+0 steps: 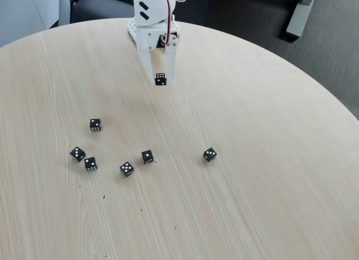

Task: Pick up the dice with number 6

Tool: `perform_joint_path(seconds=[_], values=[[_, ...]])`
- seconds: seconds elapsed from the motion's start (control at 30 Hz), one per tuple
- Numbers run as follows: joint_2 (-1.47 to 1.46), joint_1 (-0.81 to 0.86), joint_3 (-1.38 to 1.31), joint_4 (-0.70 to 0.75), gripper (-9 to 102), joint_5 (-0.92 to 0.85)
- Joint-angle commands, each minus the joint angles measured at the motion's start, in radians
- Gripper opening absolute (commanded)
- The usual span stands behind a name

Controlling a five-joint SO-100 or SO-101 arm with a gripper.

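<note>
My white gripper [160, 76] reaches down from the far side of the round table in the fixed view. A small black die [160, 79] with white pips sits clamped between the fingertips. The face turned toward the camera is crowded with pips in two rows, so this is the dice with number 6. It seems to hang slightly above the wood, though the gap is hard to judge.
Several other black dice lie on the light wooden table [269, 159] nearer the camera: one [95, 124] at mid-left, a cluster [90, 163] further left, two near the middle [147, 156], one to the right [210, 154]. The table's curved edge runs along the right and back.
</note>
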Motion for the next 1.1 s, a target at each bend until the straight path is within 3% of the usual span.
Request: perform_joint_path(seconds=[0.0, 1.07], values=[[0.011, 0.005, -0.005, 0.003, 0, 0.006], [0.005, -0.002, -0.015, 0.002, 0, 0.048]])
